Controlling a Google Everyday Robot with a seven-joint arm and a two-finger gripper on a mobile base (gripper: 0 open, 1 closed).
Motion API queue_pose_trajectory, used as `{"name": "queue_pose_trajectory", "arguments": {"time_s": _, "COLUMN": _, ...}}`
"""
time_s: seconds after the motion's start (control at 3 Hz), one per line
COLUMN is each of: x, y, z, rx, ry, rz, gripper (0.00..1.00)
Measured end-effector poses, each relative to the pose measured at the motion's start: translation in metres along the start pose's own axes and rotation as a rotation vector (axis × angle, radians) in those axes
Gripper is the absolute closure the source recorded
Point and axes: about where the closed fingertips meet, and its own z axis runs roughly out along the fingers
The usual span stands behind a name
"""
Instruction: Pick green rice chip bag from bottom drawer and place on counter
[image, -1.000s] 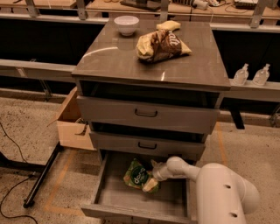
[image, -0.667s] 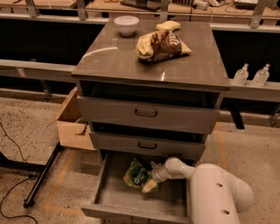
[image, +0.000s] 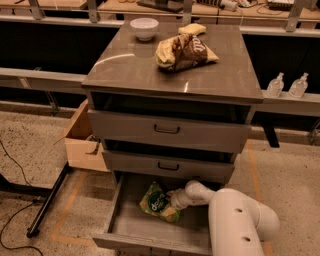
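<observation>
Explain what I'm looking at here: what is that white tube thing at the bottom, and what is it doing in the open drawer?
The white tube is the arm of a mobile robot. It has one arm, ending in a two-finger claw. There is a single camera view, looking down on a grey three-drawer cabinet; where the camera is mounted is not on record. The arm reaches into the open bottom drawer, and its claw is right at the green rice chip bag lying inside. It is closing but does not grip the bag yet. On the counter sit a brown-and-yellow snack bag and a white bowl.
</observation>
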Motion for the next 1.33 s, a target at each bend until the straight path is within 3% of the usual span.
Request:
{"name": "queue_pose_trajectory", "arguments": {"time_s": 0.67, "x": 0.000, "y": 0.004, "z": 0.003, "rx": -0.010, "ry": -0.001, "rz": -0.008, "gripper": 0.84}}
{"name": "queue_pose_trajectory", "arguments": {"time_s": 1.0, "x": 0.000, "y": 0.008, "z": -0.027, "rx": 0.014, "ry": -0.022, "rz": -0.024, "gripper": 1.00}}
{"name": "queue_pose_trajectory", "arguments": {"time_s": 1.33, "x": -0.003, "y": 0.012, "z": -0.097, "rx": 0.090, "ry": -0.065, "rz": -0.083, "gripper": 1.00}}
